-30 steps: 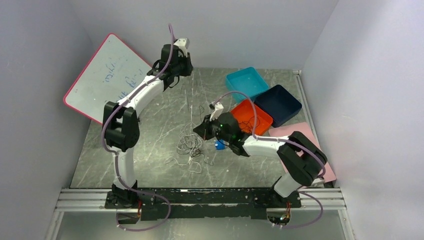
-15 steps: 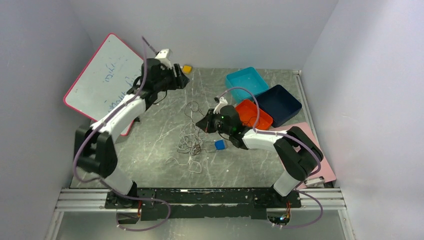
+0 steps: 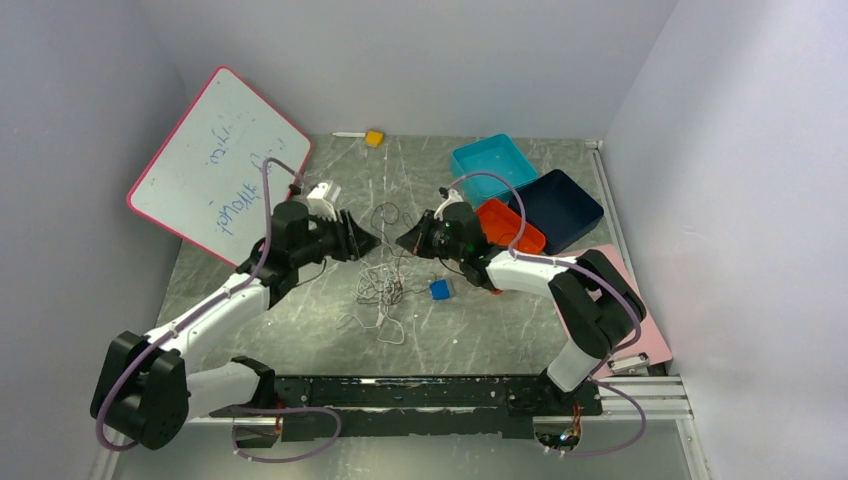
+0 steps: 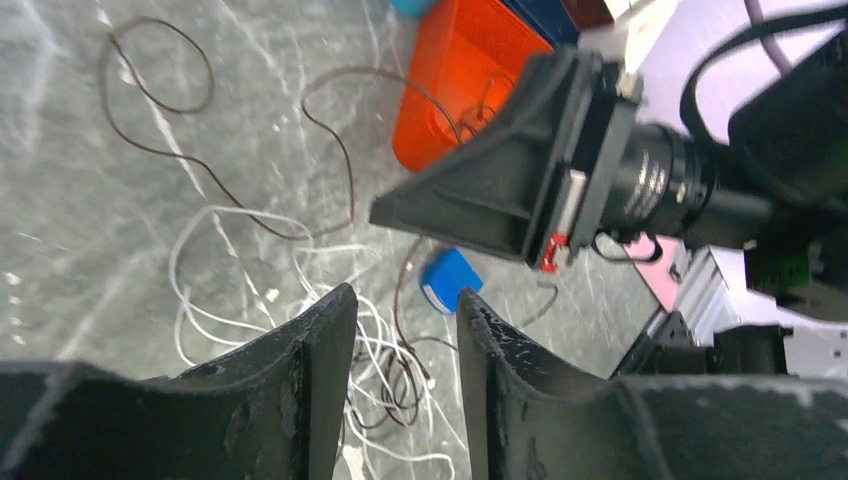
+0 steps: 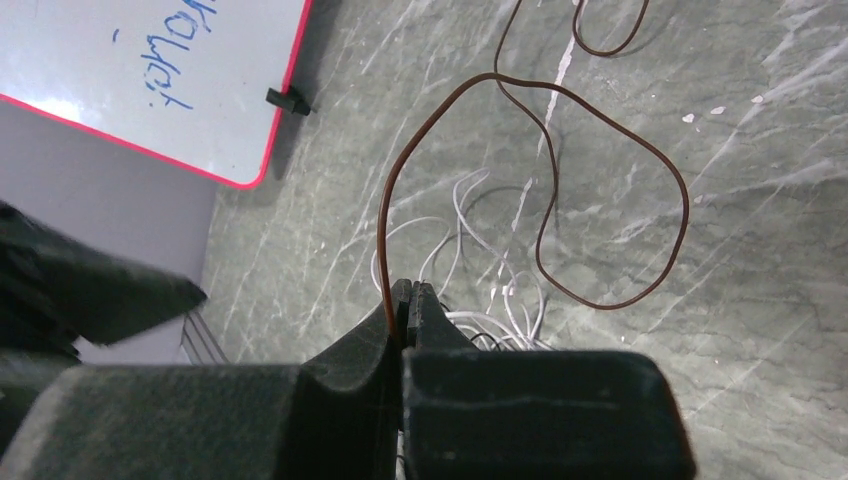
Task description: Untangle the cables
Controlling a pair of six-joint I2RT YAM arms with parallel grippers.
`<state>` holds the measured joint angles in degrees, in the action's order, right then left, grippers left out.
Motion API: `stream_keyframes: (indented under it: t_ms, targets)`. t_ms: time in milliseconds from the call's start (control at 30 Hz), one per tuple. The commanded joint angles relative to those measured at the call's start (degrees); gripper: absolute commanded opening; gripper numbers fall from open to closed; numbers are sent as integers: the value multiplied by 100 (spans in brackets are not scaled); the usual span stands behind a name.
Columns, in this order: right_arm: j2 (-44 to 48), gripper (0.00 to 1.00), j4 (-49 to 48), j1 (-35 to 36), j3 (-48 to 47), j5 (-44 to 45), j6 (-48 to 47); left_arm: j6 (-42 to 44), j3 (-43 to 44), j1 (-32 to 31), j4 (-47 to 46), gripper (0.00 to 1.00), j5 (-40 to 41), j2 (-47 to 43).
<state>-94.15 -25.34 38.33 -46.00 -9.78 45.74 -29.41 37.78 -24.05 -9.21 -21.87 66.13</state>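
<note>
The cables lie in a tangle of white and dark wires mid-table, below and between both grippers. My right gripper is shut on a thin brown cable, which rises from its fingertips and curls into a loop on the table. White strands lie just beyond those tips. My left gripper faces the right one from the left, close to it. In the left wrist view it stands open, nothing between its fingers, with the tangle showing on the table below the gap.
A blue block lies right of the tangle and a yellow block sits at the back. Orange, teal and navy trays stand at the right rear, by a pink sheet. A whiteboard leans at the left.
My left arm has swung down from the far back to face the right gripper over the tangle, and its jaws have opened. My right gripper has drawn the brown cable slightly back.
</note>
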Motion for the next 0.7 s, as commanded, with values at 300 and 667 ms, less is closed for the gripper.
stream_keyframes:
  t_ms: [300, 667]
  targets:
    - [-8, 0, 34, -27, -172, -131, 192, 325, -56, -1003, -736, 35, 191, 721]
    - [87, 0, 76, -27, -204, -256, 205, 466, 160, -1239, -966, 34, 605, 1586]
